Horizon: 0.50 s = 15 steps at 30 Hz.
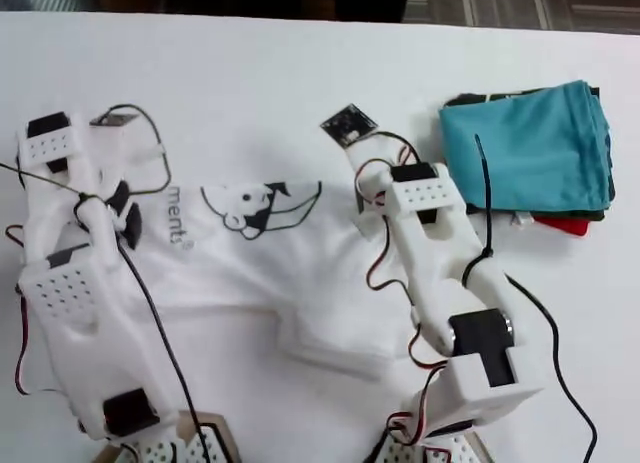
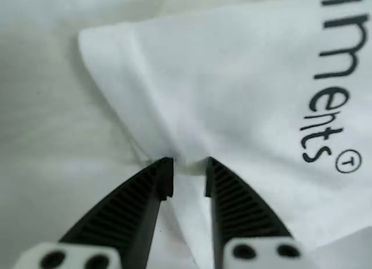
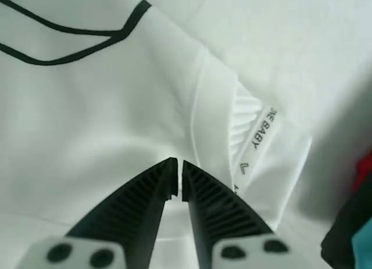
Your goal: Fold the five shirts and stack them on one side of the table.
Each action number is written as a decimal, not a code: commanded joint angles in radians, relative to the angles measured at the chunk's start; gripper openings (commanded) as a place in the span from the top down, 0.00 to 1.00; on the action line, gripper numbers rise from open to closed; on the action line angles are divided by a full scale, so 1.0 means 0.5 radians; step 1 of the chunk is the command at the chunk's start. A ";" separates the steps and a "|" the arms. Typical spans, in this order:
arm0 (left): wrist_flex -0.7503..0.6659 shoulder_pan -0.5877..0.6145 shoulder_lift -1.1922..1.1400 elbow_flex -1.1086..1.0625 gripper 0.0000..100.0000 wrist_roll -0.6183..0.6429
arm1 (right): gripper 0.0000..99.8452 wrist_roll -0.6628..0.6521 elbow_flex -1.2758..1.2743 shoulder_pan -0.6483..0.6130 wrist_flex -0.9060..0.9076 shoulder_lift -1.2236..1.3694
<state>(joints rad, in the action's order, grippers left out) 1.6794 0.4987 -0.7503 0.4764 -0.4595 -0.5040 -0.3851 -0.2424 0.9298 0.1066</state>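
A white shirt [image 1: 250, 268] with a black drawing and lettering lies partly folded in the middle of the table. My left gripper [image 2: 187, 177] is at the shirt's left edge beside the lettering, slightly open at a raised fold of the white cloth [image 2: 232, 94]. At the shirt's right side, near the collar label [image 3: 260, 135], my right gripper [image 3: 178, 179] has its fingers pressed almost together on puckered white cloth [image 3: 104, 118]. In the high view both arms [image 1: 70, 283] [image 1: 440, 243] lean over the shirt from the near side.
A stack of folded shirts [image 1: 525, 148] sits at the right of the table, teal on top with red [image 1: 560, 225] and dark cloth under it, close to the right arm. The white table [image 1: 250, 73] is bare toward the far edge.
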 commanded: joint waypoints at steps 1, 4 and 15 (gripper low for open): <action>-0.003 -0.012 0.018 0.087 0.97 0.025 | 0.98 0.018 0.064 -0.011 0.014 -0.115; 0.018 -0.061 0.021 0.173 0.97 0.025 | 0.98 0.018 0.064 -0.011 0.011 -0.115; 0.117 -0.190 0.003 0.545 0.97 0.028 | 0.98 0.018 0.064 0.008 0.017 -0.115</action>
<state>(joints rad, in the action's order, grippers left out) 1.7300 0.4051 -0.7595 0.7004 -0.4503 -0.5040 -0.3851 -0.2424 0.9298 0.1066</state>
